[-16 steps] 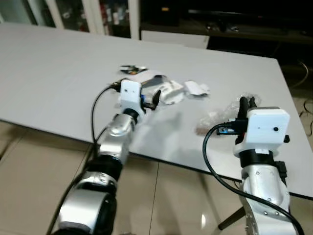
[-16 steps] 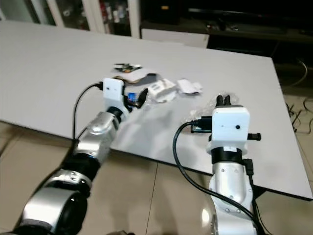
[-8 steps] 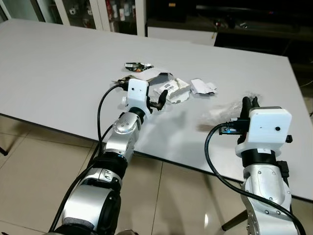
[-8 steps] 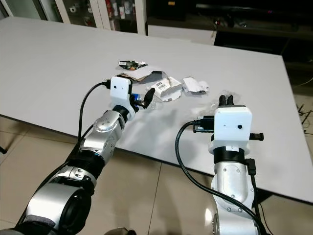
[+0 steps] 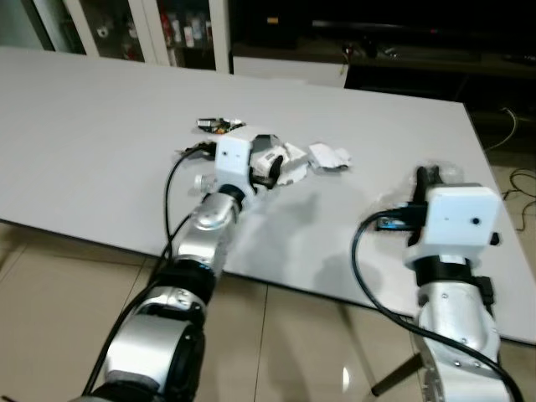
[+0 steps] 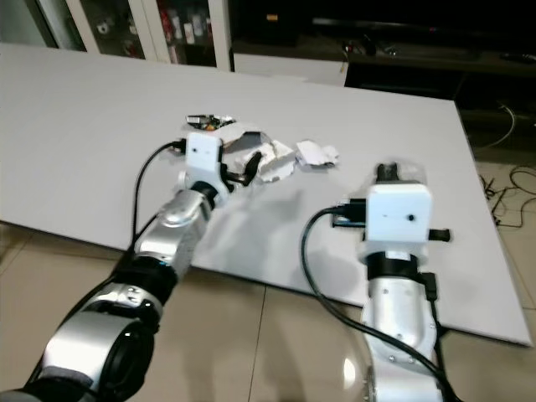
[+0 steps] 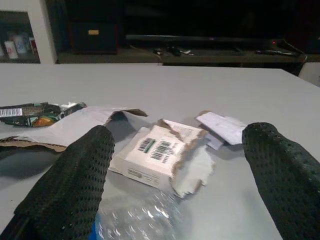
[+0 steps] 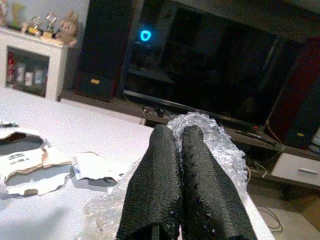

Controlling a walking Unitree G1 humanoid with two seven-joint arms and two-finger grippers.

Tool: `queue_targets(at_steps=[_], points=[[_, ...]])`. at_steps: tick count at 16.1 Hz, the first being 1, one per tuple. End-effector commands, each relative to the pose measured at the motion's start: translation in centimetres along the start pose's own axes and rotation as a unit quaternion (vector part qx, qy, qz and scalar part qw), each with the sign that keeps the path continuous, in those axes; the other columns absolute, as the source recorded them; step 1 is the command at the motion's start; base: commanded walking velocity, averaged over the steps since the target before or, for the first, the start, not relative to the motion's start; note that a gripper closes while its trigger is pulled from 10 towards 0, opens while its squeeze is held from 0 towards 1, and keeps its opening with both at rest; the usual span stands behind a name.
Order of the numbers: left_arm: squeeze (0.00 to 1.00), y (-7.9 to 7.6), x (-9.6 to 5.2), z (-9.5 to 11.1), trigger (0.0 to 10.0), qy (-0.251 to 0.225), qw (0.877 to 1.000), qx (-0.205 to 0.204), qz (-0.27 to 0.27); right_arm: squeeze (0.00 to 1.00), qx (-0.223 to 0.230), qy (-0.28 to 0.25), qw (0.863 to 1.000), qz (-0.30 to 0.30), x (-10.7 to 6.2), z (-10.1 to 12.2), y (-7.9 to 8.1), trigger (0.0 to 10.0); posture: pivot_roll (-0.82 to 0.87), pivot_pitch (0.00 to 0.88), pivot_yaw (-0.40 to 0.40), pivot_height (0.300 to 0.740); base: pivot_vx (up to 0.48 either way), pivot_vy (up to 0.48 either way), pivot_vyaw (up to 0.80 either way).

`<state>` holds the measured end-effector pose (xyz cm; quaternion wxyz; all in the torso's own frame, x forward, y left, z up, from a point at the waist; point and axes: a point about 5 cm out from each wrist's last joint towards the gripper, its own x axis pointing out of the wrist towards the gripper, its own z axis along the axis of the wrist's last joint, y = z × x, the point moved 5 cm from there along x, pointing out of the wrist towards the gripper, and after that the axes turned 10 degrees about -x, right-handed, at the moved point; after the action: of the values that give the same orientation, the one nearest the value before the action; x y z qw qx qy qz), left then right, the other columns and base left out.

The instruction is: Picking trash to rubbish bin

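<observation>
Two grippers are out over the white tabletop [image 5: 100, 126], and no trash looks binned yet. On the left, the left gripper [image 7: 175, 175] is wide open short of a torn box [image 7: 160, 155] in the trash pile, with a wrapper [image 7: 35, 111] to one side and crumpled paper [image 7: 222, 127] to the other. On the right, the right gripper [image 8: 182, 185] is pinched tight on clear plastic [image 8: 212, 140], already lifted off the table, so its trip to a bin is left.
</observation>
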<state>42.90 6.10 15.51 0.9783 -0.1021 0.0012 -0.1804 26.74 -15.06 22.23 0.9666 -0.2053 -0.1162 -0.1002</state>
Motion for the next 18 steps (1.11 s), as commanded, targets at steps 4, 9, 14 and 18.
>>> queue_targets(at_steps=[4, 9, 14, 18], points=[[0.0, -0.2, 0.3, 1.3, 10.0, -0.016, 1.0, -0.005, -0.009, 0.0, 0.005, -0.003, 1.0, 0.003, -0.1, 0.2, 0.1, 10.0, -0.01, 0.091, 0.003, 0.74, 0.472, 0.0, 0.0], [0.0, -0.8, 0.4, 1.7, 10.0, -0.026, 0.999, -0.014, -0.026, 0.0, 0.003, -0.001, 1.0, 0.005, -0.3, 0.2, 0.2, 10.0, -0.01, 0.1, 0.002, 0.74, 0.0, 0.0, 0.0], [0.0, -0.4, 0.5, 1.8, 10.0, -0.022, 1.0, -0.012, -0.015, 0.0, 0.005, 0.001, 1.0, 0.007, -0.4, 0.2, 0.4, 10.0, -0.01, 0.105, 0.004, 0.74, 0.0, 0.0, 0.0], [0.0, 0.4, 1.0, 2.0, 10.0, 0.0, 1.0, 0.0, 0.027, 0.0, 0.006, 0.004, 1.0, 0.01, -0.4, 0.1, 0.5, 10.0, -0.01, 0.11, 0.005, 0.74, 0.0, 0.0, 0.0]])
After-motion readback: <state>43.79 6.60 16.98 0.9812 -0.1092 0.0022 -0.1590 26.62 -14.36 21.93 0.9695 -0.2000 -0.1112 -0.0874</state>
